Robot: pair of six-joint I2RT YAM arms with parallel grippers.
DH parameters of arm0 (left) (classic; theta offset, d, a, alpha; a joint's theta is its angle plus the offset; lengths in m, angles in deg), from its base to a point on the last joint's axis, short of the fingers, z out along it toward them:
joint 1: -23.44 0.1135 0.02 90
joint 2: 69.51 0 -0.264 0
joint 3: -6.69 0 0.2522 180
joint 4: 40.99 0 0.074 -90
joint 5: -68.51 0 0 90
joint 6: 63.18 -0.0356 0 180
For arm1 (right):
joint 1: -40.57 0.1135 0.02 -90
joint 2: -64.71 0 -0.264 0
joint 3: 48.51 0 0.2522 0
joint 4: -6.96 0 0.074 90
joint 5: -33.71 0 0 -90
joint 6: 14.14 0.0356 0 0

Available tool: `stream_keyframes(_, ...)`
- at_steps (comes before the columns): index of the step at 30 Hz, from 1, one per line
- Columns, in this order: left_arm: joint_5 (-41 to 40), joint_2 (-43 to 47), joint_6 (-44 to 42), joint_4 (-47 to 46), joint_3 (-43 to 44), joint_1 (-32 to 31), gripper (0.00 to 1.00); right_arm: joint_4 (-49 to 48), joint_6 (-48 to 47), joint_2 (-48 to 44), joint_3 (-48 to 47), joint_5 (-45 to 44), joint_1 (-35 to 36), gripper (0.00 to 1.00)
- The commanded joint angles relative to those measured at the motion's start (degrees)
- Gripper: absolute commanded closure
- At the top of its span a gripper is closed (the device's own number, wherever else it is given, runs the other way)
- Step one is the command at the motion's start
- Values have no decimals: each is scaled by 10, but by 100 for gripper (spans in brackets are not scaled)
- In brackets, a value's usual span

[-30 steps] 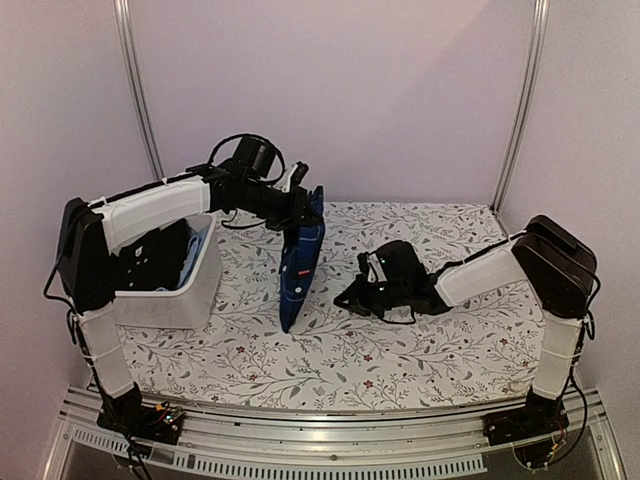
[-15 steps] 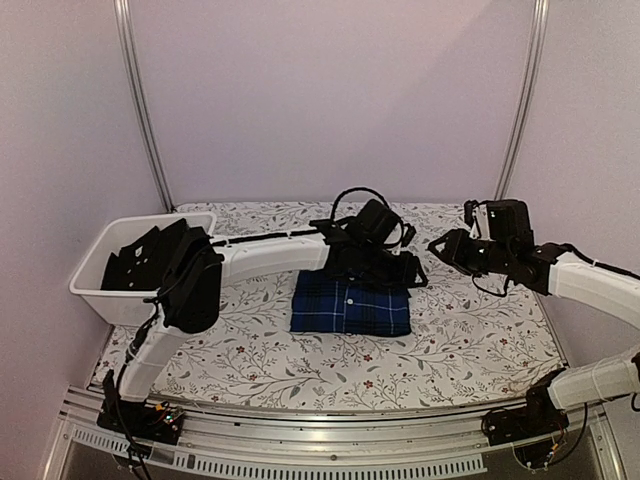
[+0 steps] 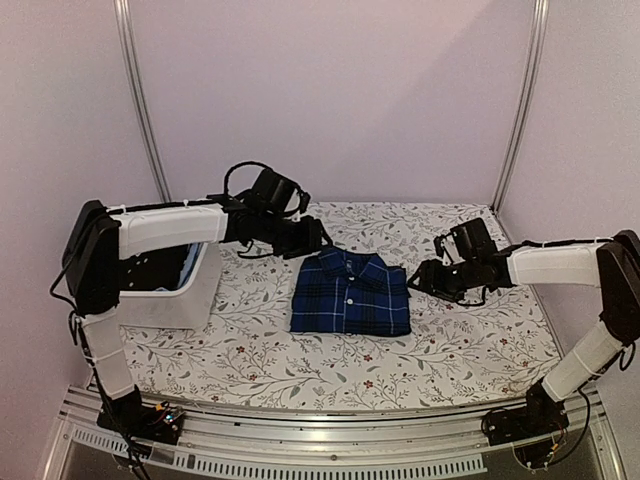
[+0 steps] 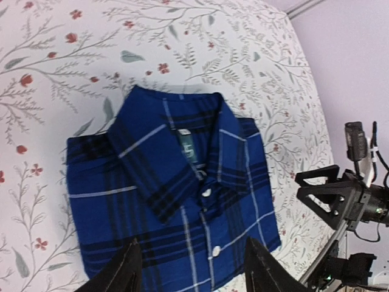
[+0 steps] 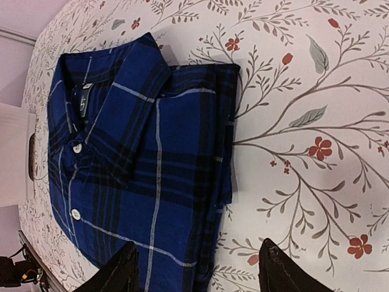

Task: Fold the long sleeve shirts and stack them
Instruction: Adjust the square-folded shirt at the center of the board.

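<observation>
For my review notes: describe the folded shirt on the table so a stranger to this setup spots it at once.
On the floral tablecloth, right of the white bin at its left edge, a shirt lies near the middle, folded into a rectangle with its collar on the far side. It alone is navy plaid with white buttons; the clothes in the bin are a dark heap.

Floral-cloth table [image 3: 250, 352] with folded plaid shirt [image 3: 350, 296] and white bin [image 3: 196, 290]
</observation>
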Motion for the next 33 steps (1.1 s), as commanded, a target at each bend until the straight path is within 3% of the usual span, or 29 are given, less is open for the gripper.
stream_keyframes(1,-1,9,-17,-7,-58,28,43,5,-35,58,-48,-15,3,34)
stream_keyframes(11,-20,-41,-39,20,-64,60,42,52,-56,164,-141,-82,31,37)
stream_keyframes(22,16,-85,-33,-3,-77,60,38,79,-59,229,-181,-125,59,44)
stream_keyframes(28,22,-98,-6,-14,-93,56,43,85,-52,257,-193,-133,74,50)
stream_keyframes(33,46,-103,19,-34,-101,42,56,87,-45,264,-200,-126,83,67)
